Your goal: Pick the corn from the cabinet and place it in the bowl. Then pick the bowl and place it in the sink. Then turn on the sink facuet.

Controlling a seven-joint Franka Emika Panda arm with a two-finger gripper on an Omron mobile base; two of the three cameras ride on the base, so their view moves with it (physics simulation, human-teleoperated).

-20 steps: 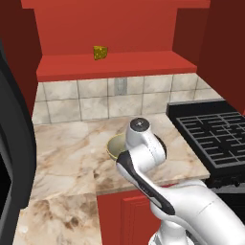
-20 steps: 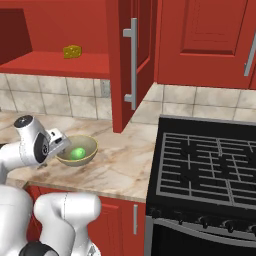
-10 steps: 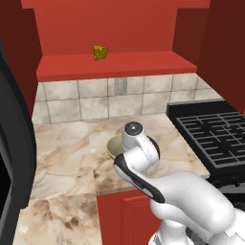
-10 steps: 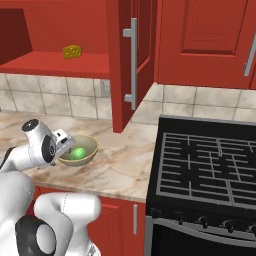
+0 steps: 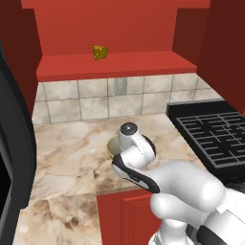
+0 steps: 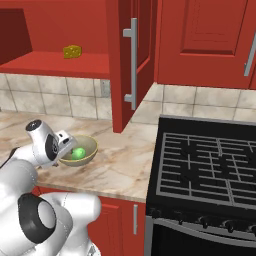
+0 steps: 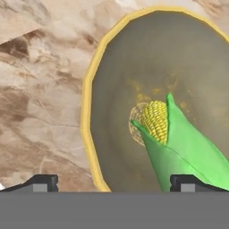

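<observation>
Far to the left, on the flat shelf of the red wall cabinet (image 6: pixel 55 62), sits a yellow-brown wedge-shaped chunk (image 6: pixel 72 51), well above the beige marbled stone counter (image 6: pixel 117 170). Below the shelf runs a pale tiled backsplash (image 5: pixel 95 100). Near the counter's front edge the white arm's two-finger gripper (image 7: pixel 114 181) hangs just over the round olive-tan bowl (image 6: pixel 85 150), its wrist covering much of the bowl from the left base view. Its dark fingertips (image 7: pixel 42 182) stand spread wide, one over the bare counter and one over the bowl, clasping nothing. Inside the bowl lies the corn (image 7: pixel 179 138): a smooth bright green husk, peeled back at one end to show yellow kernels, resting against the bowl's floor. The bowl's rim is a paler yellow. An open red cabinet door with a long grey handle (image 6: pixel 131 65) hangs behind the bowl to the right. Farther right stands a black stove with a grid of grates (image 6: pixel 210 165).
</observation>
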